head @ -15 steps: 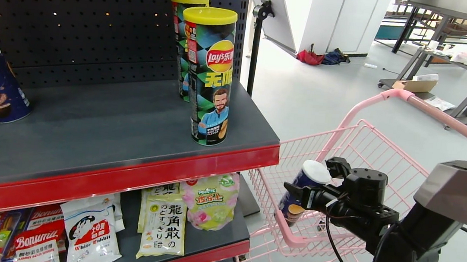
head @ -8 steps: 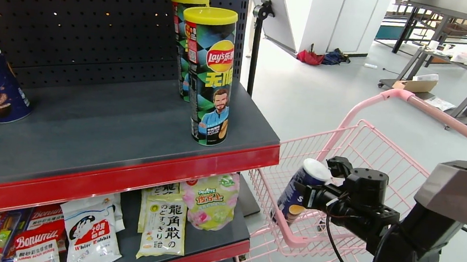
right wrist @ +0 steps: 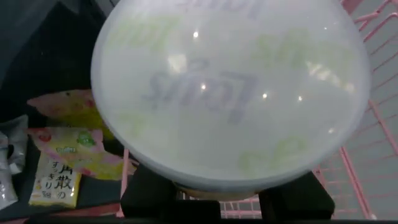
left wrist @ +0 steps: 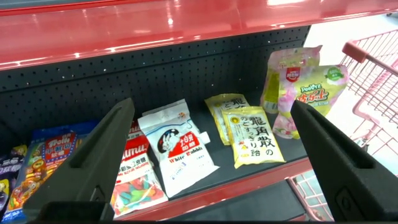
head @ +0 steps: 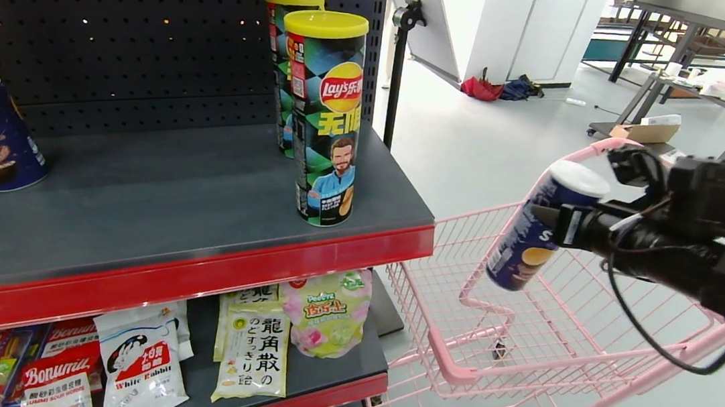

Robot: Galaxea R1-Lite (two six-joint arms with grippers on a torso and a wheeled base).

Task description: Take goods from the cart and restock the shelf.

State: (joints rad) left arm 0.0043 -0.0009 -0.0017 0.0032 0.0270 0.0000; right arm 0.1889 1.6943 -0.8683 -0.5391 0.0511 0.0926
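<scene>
There, the right end effector (head: 579,196) gripped the blue chip can (head: 523,247) near its lid.
The can hung tilted over the pink cart (head: 453,368), right of the shelf (head: 194,267); the left end effector (left wrist: 211,109) stood fingers apart before snack bags (left wrist: 177,152).

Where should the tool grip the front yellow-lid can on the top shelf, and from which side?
Probably grip the can around its middle, coming level from the open front of the shelf. It stands upright near the front edge, and a second can stands close behind it, blocking the back.
</scene>
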